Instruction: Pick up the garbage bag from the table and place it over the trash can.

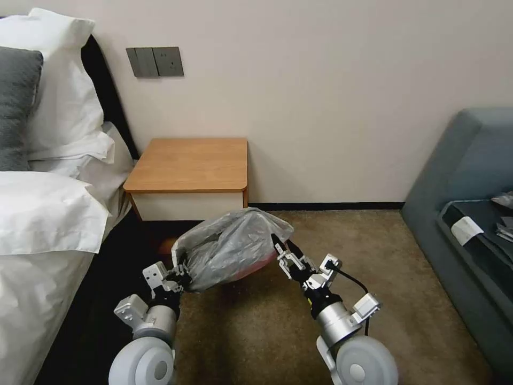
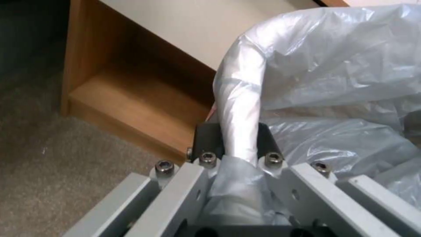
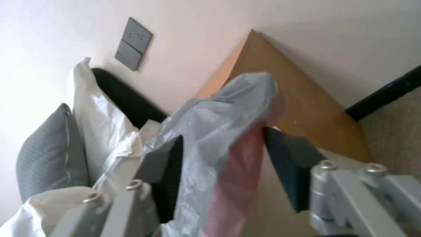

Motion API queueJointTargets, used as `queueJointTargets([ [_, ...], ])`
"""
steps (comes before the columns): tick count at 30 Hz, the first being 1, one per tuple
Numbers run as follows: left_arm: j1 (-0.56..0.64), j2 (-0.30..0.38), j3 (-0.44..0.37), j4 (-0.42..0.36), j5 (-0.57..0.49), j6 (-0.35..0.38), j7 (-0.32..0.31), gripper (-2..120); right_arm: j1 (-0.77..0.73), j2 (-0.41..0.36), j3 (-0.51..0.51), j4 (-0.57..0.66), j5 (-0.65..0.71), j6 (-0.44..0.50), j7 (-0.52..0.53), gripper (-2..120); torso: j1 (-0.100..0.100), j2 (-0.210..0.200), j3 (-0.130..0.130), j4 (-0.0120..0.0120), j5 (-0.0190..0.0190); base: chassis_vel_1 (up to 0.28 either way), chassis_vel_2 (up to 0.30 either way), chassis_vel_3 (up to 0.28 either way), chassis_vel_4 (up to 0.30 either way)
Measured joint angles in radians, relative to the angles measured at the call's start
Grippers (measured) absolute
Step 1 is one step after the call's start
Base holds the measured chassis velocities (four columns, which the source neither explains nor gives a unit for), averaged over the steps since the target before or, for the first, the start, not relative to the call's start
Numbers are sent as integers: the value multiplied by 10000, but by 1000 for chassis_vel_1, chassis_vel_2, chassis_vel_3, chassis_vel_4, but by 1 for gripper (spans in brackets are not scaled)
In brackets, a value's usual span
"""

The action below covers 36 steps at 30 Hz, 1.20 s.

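Observation:
The garbage bag (image 1: 230, 248), crinkly grey plastic with a pinkish-red edge, hangs stretched between my two grippers just in front of the table (image 1: 189, 163) and above the carpet. My left gripper (image 1: 184, 270) is shut on the bag's left end; in the left wrist view a twisted roll of the bag (image 2: 333, 65) is pinched in the left gripper (image 2: 236, 131), beside the table's lower shelf (image 2: 123, 98). My right gripper (image 1: 279, 252) is closing on the bag's right end, and in the right wrist view the pink-edged bag (image 3: 219, 131) sits inside the right gripper (image 3: 223, 154). The tabletop is bare. The trash can is hidden.
A bed (image 1: 48, 214) with white pillows and a grey cushion (image 1: 16, 107) runs along the left. A blue-grey sofa (image 1: 465, 176) with papers on it stands at the right. Brown carpet (image 1: 256, 331) lies between them, and a switch panel (image 1: 155, 61) is on the wall.

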Motion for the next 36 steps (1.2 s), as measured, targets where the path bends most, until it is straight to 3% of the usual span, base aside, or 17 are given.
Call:
queueJointTargets([
  [14, 29, -1, 5, -116, -14, -8, -6, 3, -6, 22, -88, 11, -232, 93, -45, 0, 0, 0, 0, 0, 0, 0, 0, 0, 0],
  [23, 10, -8, 2, -95, -60, -7, -35, 3, -37, 35, -5, 144, -462, 148, -58, 0, 0, 0, 0, 0, 0, 0, 0, 0, 0],
  [36, 150, -11, -24, -756, -1637, 244, -175, 3, -174, 37, 220, -191, -1278, -117, 387, 0, 0, 0, 0, -1, 0, 0, 0, 0, 0],
])
